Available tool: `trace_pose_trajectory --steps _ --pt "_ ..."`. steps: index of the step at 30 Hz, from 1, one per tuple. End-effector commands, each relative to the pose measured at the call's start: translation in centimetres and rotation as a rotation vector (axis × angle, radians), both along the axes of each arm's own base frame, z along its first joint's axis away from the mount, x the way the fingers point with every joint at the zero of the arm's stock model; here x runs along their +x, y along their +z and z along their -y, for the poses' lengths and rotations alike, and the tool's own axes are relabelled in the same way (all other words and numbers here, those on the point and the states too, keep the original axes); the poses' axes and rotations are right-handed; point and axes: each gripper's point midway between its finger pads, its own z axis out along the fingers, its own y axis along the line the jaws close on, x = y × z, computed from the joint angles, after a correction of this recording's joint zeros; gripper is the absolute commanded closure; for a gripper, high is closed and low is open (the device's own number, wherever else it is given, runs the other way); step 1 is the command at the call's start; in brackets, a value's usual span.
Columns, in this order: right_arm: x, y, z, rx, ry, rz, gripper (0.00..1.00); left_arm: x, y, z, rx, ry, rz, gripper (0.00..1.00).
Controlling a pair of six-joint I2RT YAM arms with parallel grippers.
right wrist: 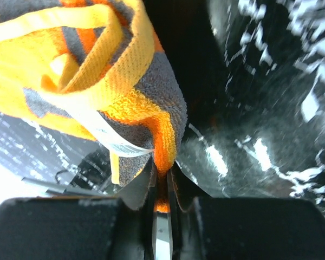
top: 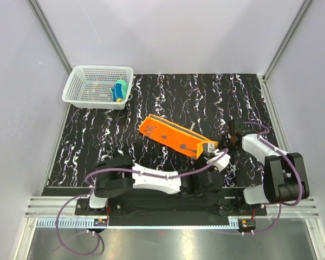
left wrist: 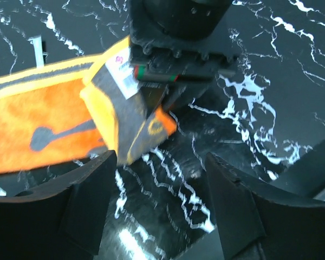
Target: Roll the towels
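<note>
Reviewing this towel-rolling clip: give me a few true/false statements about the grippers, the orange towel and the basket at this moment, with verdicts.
1. The right gripper is shut on one end of the orange towel. True.
2. The left gripper is clamped on that towel. False: its fingers stand wide apart and grip nothing.
3. A yellow and blue towel lies in the white basket. True.
4. The orange towel is in the basket too. False: it lies on the black marbled table.
5. The orange towel is rolled into a tight bundle. False: it is a long folded strip, and only its gripped end is bunched.
</note>
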Motion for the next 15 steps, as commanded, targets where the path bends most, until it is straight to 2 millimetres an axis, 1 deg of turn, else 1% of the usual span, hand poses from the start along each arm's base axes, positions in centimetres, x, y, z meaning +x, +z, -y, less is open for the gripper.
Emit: trace_pose_trajectory --steps 1,3,5,8,10,11,13,14,15 --pt "-0.7 1.5 -1.1 0.078 -0.008 -0.001 0.96 2.0 0.3 1.1 -0.060 0.038 0.087 0.27" --pt "-1.1 1.9 -1.4 0.097 -0.005 -0.008 0.96 2.2 -0.2 1.3 -0.048 0.035 0.096 0.26" --pt "-1.2 2.7 -1.7 0.121 -0.003 -0.001 0.96 2.5 -1.2 1.3 -0.036 0.041 0.093 0.26" --pt "-1.5 3.6 -2.1 0.148 -0.004 0.000 0.96 3.1 -2.3 1.1 -0.038 0.062 0.081 0.27" --pt "-1.7 3.8 -2.2 0.160 -0.004 -0.007 0.96 3.6 -3.0 0.5 -0.031 0.088 0.080 0.27" --pt "-1.9 3.9 -2.4 0.178 0.000 -0.011 0.95 3.8 -3.0 0.4 -0.035 0.094 0.083 0.28" --pt "-2.4 3.8 -2.7 0.199 -0.003 -0.027 0.95 4.4 -3.2 0.0 -0.046 0.117 0.085 0.33" --pt "-2.5 3.8 -2.8 0.208 -0.004 -0.027 0.96 4.5 -3.2 0.0 -0.048 0.121 0.086 0.40" --pt "-2.8 3.7 -2.9 0.214 -0.004 -0.037 0.96 4.9 -3.3 -0.3 -0.050 0.136 0.089 0.54"
